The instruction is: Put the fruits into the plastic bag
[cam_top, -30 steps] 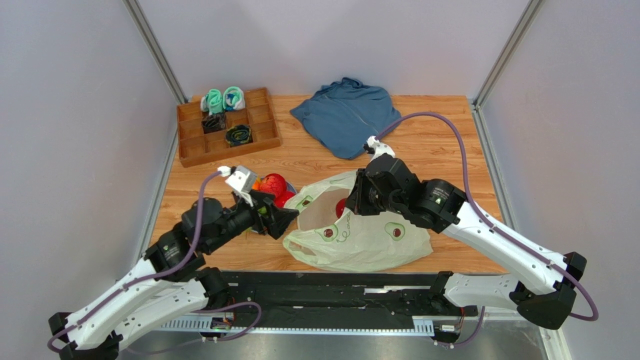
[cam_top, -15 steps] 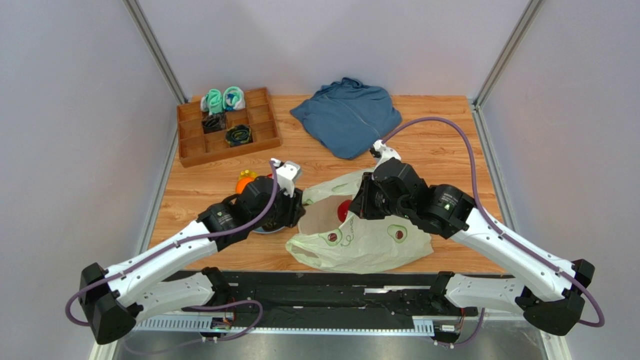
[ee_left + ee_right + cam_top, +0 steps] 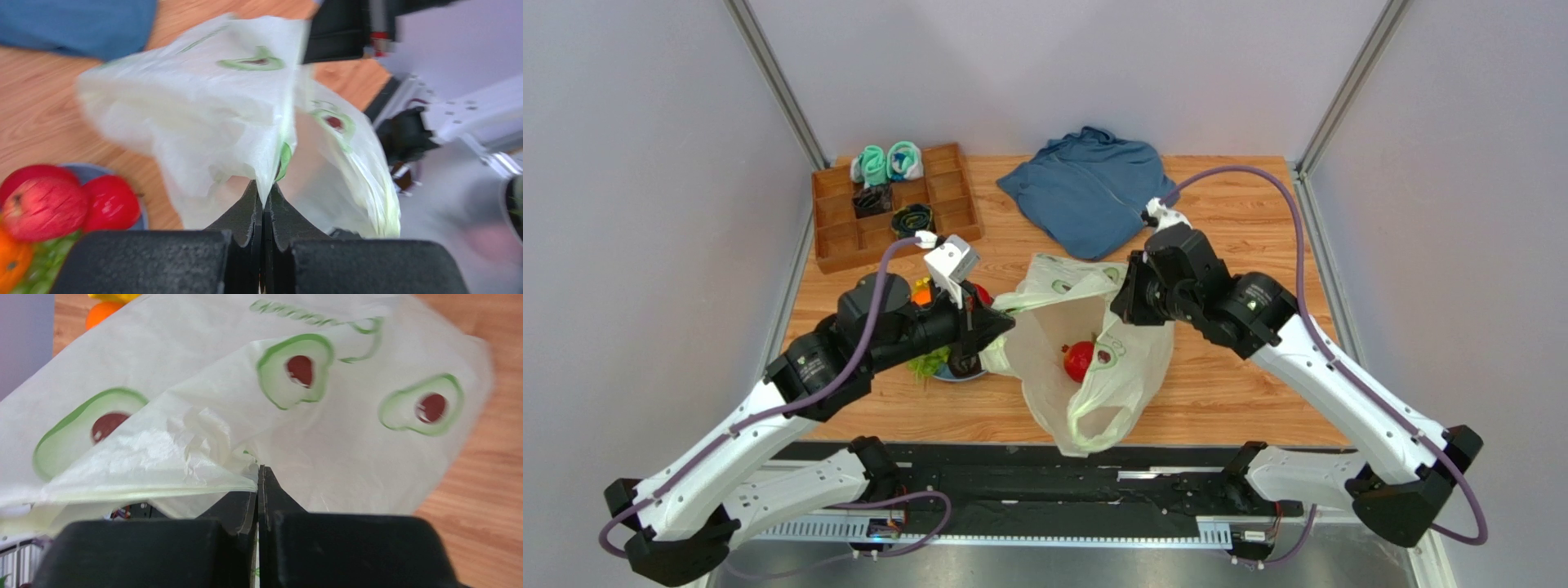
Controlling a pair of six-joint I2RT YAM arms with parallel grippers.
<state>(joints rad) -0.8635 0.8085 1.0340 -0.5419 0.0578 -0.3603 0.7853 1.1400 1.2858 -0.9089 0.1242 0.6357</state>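
Bag-opening stage: the thin pale-green plastic bag (image 3: 1100, 380) with avocado prints, held up by the right gripper alone a second ago, now hangs lifted between the arms, since the left gripper (image 3: 264, 191), previously open, has clamped one rim while the right gripper (image 3: 258, 473) stays pinched on the opposite rim. Mouth held open, loading looks feasible, though neither gripper is free. Overhead view shows one glossy red round fruit (image 3: 1079, 360) inside; the left wrist view reveals further red fruits (image 3: 46, 205) on a grey-blue plate (image 3: 86, 171) beside the bag.

Thin, crinkly, semi-clear plastic made up bag (image 3: 1130, 368); apples (image 3: 43, 208) at 9 o'clock were glossy; table (image 3: 1259, 368) matt wood w/ grain; garment (image 3: 1087, 196) at 12, cloth.
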